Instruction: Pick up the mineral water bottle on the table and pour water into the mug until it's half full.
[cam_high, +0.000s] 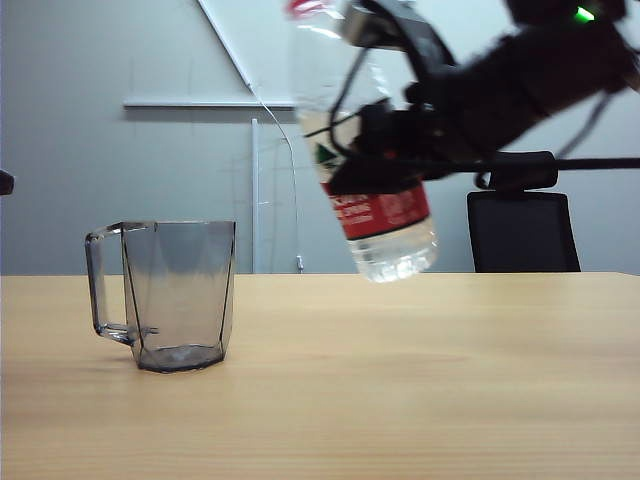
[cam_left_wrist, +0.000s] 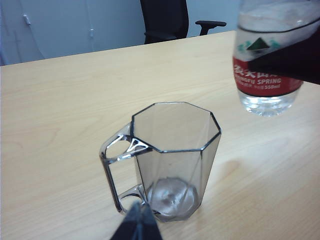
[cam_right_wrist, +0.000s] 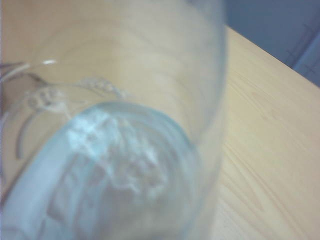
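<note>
Hanging clear of the desk (cam_high: 420, 380), the mineral water bottle (cam_high: 385, 235) is held up to the right of the mug (cam_high: 180, 295), its base well above the wood and its red neck ring at the very top of the exterior view. Its long axis is close to upright, tipped slightly so the neck leans toward the mug's side. It is clear plastic with a red-and-white label, and water (cam_high: 400, 258) fills the lower part. The right claw (cam_high: 375, 165) is clamped around the bottle's middle just above the label. The mug, smoky grey and faceted, stands upright and empty on the light wood-grain desk, handle pointing away from the bottle. The left claw (cam_left_wrist: 137, 225) shows only as dark tips close together near the mug's handle, gripping nothing. Behind the desk are a pale wall and a black office chair (cam_high: 522, 232).
</note>
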